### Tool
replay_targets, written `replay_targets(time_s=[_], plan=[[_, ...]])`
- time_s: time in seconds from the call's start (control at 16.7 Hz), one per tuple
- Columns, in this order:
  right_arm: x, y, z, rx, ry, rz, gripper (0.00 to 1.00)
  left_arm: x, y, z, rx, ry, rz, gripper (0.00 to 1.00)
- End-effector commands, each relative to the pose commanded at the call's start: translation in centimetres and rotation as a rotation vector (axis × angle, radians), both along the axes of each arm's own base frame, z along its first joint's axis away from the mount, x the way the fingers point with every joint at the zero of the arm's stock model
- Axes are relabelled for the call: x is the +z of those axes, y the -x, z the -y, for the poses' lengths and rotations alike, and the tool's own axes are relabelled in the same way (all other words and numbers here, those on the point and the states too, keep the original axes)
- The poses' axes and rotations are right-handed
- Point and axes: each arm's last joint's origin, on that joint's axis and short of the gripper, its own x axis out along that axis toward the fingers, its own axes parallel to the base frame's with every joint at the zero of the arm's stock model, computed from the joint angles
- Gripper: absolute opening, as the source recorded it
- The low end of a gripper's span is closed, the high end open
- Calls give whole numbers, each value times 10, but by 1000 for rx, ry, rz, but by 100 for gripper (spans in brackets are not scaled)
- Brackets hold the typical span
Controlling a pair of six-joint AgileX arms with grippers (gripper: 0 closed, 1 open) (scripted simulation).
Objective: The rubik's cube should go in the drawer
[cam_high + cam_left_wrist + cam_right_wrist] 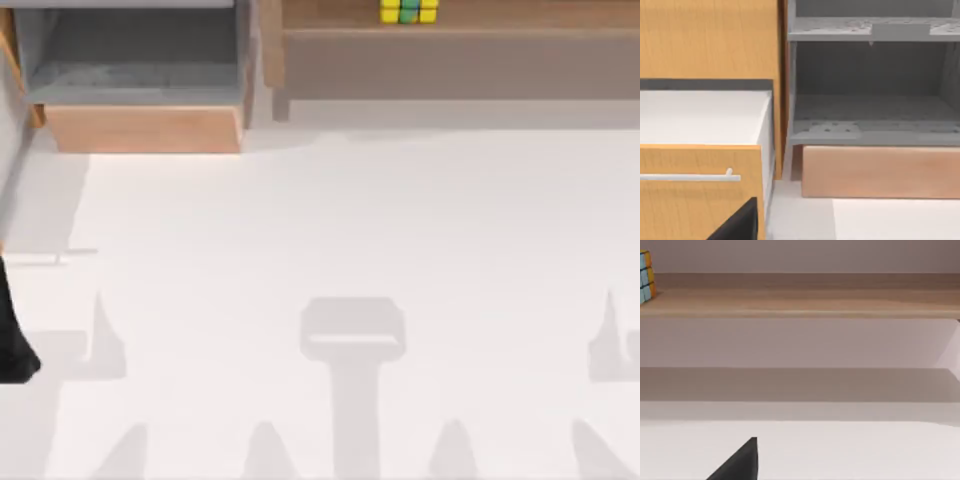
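The rubik's cube, yellow with a green and blue middle strip, sits on top of the long brown shelf at the back of the table, right of centre. Its edge also shows on the shelf top in the right wrist view. The drawer stands pulled out at the left, with an orange wooden front panel and a white inside with nothing in view. My left arm is a dark shape at the far left edge, well short of a grey shelf unit. Dark parts of my left gripper and right gripper show low in their wrist views.
The long brown shelf runs along the back right, its top board wide and bare apart from the cube. An orange cabinet with a white bar handle on its drawer stands beside the grey shelf unit. The white tabletop spreads in front.
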Motion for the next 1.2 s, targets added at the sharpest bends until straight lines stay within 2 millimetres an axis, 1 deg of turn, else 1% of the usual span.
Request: replay_targets(time_s=[0.18, 0.3, 0.48, 0.6, 0.72, 0.9, 1.02, 1.2], plan=[[0, 0, 0, 0, 0, 0, 100, 2, 0, 0, 0, 1, 1, 100], [0, 0, 0, 0, 0, 0, 100, 11, -1, 2, -3, 9, 7, 100], [0, 0, 0, 0, 0, 0, 100, 39, -8, 6, -15, 29, 14, 100], [0, 0, 0, 0, 0, 0, 100, 61, -18, 12, -24, 41, 6, 100], [0, 0, 0, 0, 0, 0, 100, 83, -37, 20, -28, 47, -12, 100], [0, 0, 0, 0, 0, 0, 100, 114, -79, 42, -26, 41, -35, 100], [0, 0, 0, 0, 0, 0, 100, 131, -112, 63, -22, 30, -31, 100], [0, 0, 0, 0, 0, 0, 100, 147, -164, 107, -21, 14, -4, 100]])
